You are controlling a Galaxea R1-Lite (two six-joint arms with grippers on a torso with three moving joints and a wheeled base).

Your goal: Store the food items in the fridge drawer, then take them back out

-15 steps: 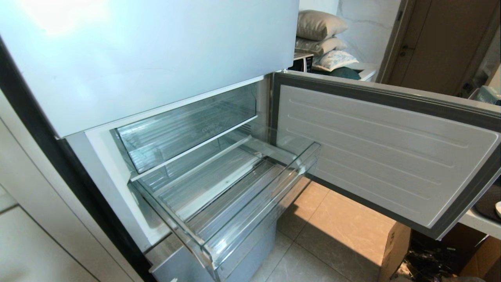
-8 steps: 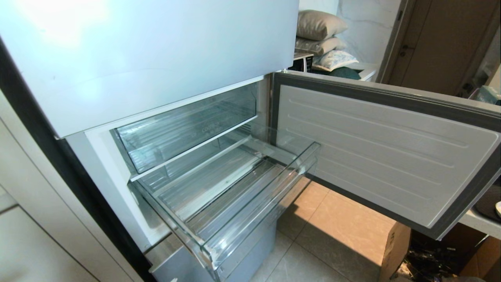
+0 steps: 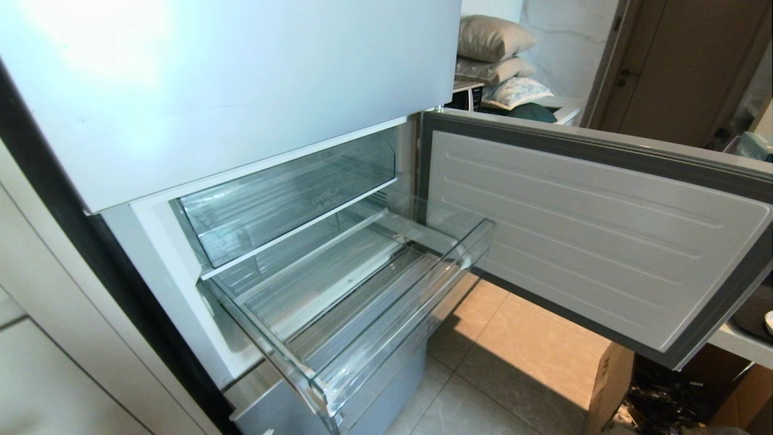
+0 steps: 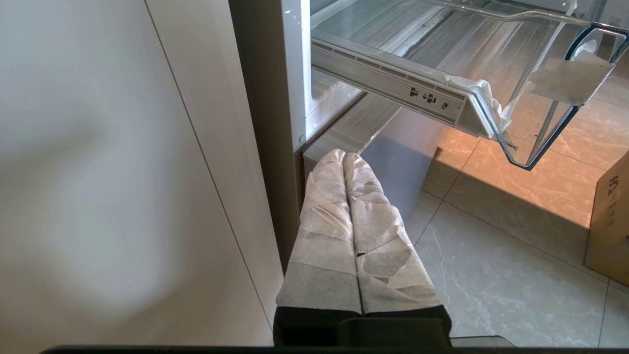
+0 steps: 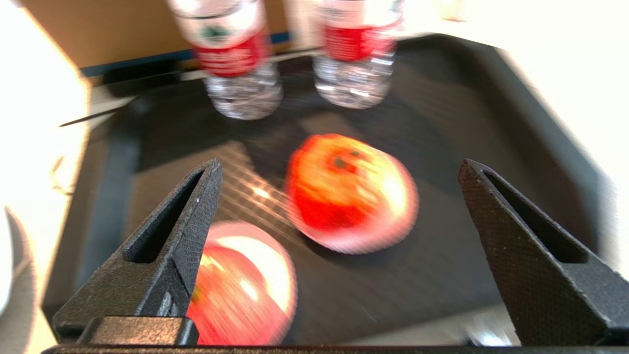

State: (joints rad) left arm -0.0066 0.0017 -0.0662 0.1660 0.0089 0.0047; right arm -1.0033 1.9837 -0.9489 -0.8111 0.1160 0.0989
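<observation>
Fruit sits on a black tray (image 5: 516, 113) off to the side: two red-orange food items, one (image 5: 351, 191) out in the middle of the tray and another (image 5: 245, 285) nearer the right gripper (image 5: 339, 169), partly hidden behind one of its black fingers (image 5: 167, 246). Those fingers stand spread wide above the tray, with the middle fruit showing in the gap between them and nothing held. At the tray's far edge stand two clear water bottles with red labels, one (image 5: 236, 59) beside the other (image 5: 356, 54).

Over at the fridge, the lower door (image 3: 592, 241) hangs swung out to the robot's right, and the fridge drawer (image 3: 374, 326) is pulled well out over the tiled floor (image 3: 519, 350). No fruit lies in it; only its ribbed clear bottom shows. Torn white tape (image 4: 570, 78) clings to its front corner. A second clear bin (image 3: 290, 193) sits above it, pushed in.

The left gripper (image 4: 344, 157) hangs low beside the fridge's bottom edge, its white-wrapped fingers (image 4: 324, 216) pressed together with nothing between them, under the drawer's corner and apart from it. A cardboard box (image 4: 609, 216) stands on the floor nearby.
</observation>
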